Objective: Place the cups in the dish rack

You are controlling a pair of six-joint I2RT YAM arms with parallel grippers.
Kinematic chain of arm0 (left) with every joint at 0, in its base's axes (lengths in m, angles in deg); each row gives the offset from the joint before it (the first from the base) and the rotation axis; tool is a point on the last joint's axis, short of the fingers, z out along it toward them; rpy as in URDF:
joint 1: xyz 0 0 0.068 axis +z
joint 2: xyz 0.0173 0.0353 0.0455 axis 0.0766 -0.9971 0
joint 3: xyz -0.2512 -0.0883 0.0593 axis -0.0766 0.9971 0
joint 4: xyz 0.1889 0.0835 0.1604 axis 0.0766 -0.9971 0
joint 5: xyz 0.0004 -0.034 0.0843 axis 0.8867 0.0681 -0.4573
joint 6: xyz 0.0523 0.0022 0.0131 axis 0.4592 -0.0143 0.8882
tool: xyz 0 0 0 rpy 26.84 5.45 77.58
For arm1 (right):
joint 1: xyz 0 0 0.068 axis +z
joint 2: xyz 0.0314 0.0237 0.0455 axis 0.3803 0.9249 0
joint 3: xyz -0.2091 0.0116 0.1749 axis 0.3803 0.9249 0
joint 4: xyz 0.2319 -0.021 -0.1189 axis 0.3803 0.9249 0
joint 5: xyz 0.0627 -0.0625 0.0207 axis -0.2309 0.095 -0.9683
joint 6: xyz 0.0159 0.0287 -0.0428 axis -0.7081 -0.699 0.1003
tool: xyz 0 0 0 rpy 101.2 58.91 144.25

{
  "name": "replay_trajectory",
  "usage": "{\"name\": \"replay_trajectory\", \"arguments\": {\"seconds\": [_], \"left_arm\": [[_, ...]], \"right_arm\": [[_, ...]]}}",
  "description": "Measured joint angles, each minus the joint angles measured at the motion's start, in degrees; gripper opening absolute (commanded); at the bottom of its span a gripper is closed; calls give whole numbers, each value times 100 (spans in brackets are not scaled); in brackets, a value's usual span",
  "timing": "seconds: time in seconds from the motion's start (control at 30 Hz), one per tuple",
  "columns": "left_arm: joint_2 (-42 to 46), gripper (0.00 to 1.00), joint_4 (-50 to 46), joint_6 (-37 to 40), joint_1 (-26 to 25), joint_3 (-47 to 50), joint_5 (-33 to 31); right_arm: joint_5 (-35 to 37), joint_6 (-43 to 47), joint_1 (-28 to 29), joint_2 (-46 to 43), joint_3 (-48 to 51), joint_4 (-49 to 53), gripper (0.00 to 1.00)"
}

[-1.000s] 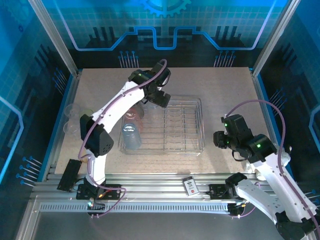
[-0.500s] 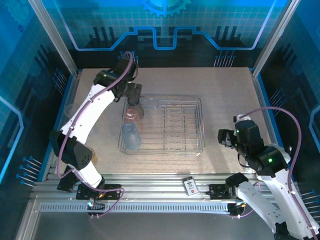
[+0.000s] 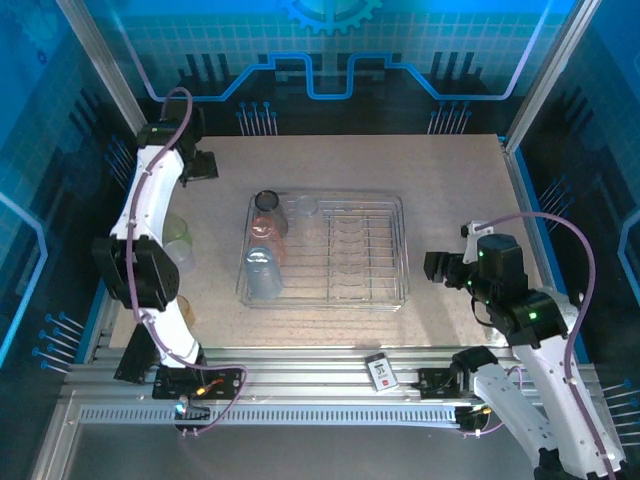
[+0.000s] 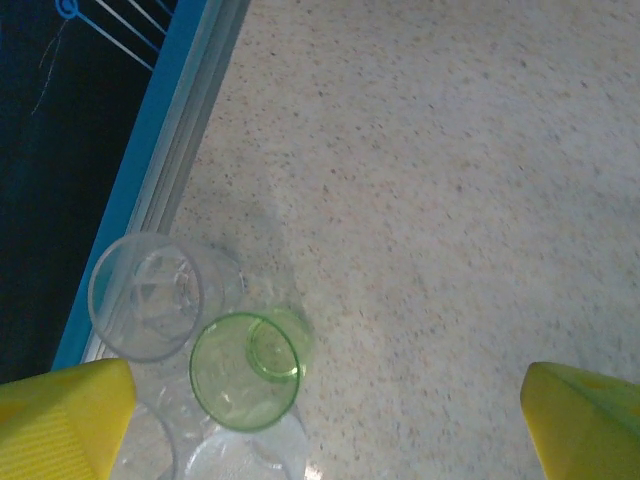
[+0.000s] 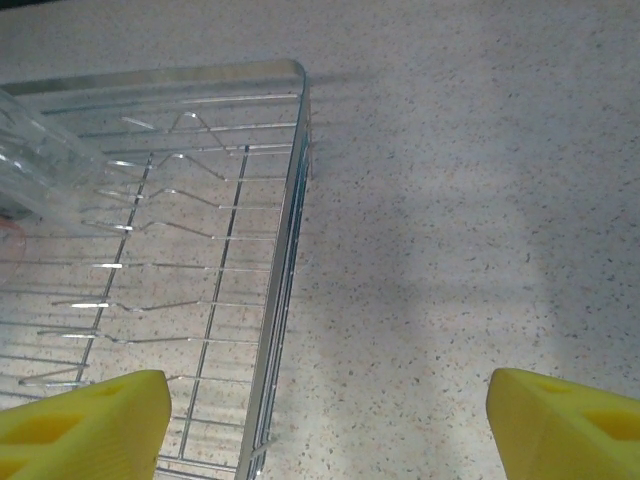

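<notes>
The chrome wire dish rack point(image 3: 345, 250) lies mid-table. Along its left end stand a pink-red cup point(image 3: 268, 226), a light blue cup point(image 3: 262, 276) and a clear cup point(image 3: 305, 207). More cups wait by the left wall: a green cup point(image 3: 177, 228) point(image 4: 245, 371) and a clear cup point(image 4: 150, 296), with other clear ones at the left wrist view's bottom edge. My left gripper point(image 3: 205, 165) point(image 4: 328, 388) hangs open above the table just right of these cups. The right gripper point(image 3: 435, 267) point(image 5: 328, 392) is open to the right of the rack, holding nothing.
A small black-and-white card point(image 3: 380, 372) lies on the front rail. A blue-edged wall point(image 4: 160, 160) runs close to the left of the loose cups. Bare speckled table point(image 3: 450, 190) stretches to the right of the rack.
The left arm swung away from the rack to the far left of the table, above the loose cups. The right gripper's jaws opened wider, staying near the rack's right side.
</notes>
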Motion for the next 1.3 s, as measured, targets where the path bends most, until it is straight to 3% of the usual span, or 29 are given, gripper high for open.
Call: {"name": "replay_trajectory", "arguments": {"seconds": [0.2,0.53,0.87,1.3], "left_arm": [[-800,99,-164,-157,455,-717,149],[-1561,98,-299,-520,1038,-953,271],[-1910,85,-291,-793,1440,-1091,629],[-1982,73,-109,-903,1519,-588,763]], "right_arm": [[-216,146,-35,227,-122,17,78],[-295,229,-35,643,-463,225,73],[-492,225,-35,876,-538,275,70],[-640,208,-35,1137,-568,273,68]]}}
